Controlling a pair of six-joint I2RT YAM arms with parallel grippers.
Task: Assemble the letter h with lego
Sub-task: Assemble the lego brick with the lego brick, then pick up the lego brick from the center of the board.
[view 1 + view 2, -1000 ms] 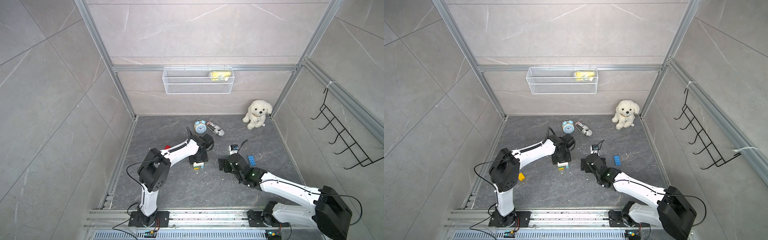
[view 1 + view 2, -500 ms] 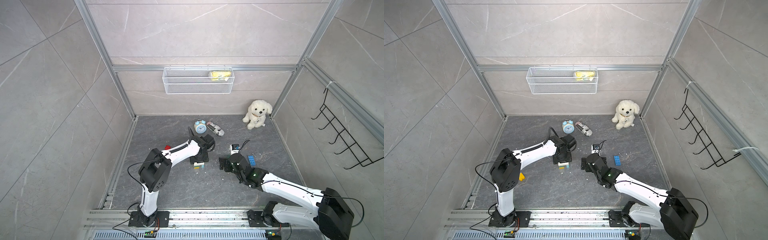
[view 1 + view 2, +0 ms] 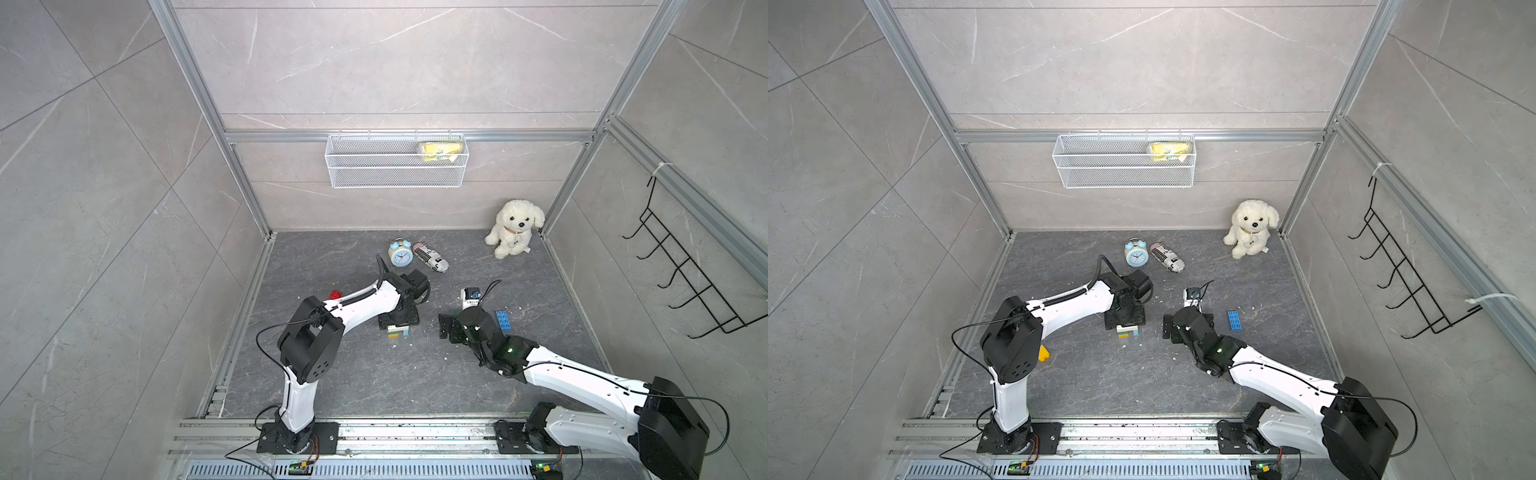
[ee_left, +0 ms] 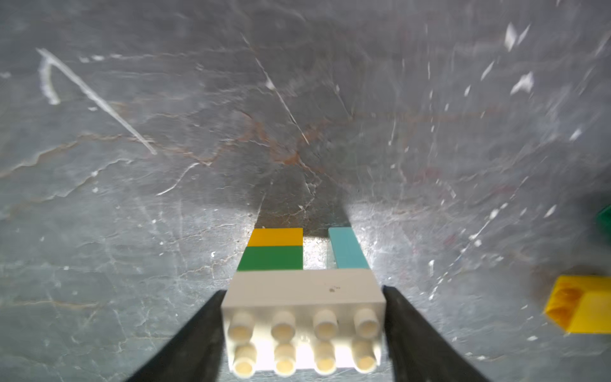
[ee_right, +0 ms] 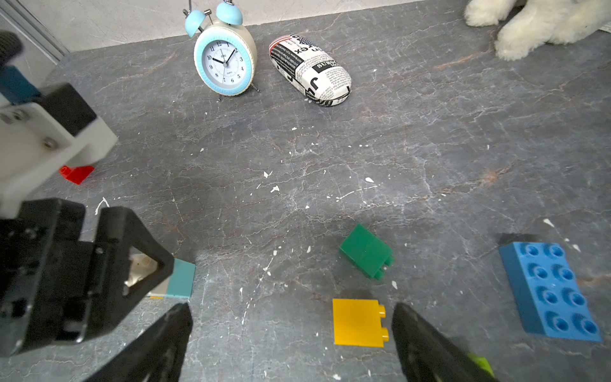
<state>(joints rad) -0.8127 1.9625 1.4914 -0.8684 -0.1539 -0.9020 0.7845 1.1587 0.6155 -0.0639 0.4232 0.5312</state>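
Showing slate flr [image 3: 374,382] w/ white flecks [image 5: 274,189], lego [image 5: 549,291] | grey tile walls [image 3: 374,62]

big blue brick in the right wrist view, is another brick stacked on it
No, the big blue brick lies alone, with all eight of its studs bare.

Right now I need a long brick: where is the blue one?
In both top views the blue brick lies flat, studs up, just right of the right pincer.

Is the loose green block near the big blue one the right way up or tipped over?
Tipped over. The green block lies on its side, bumps pointing sideways; the blue block has its bumps facing up.
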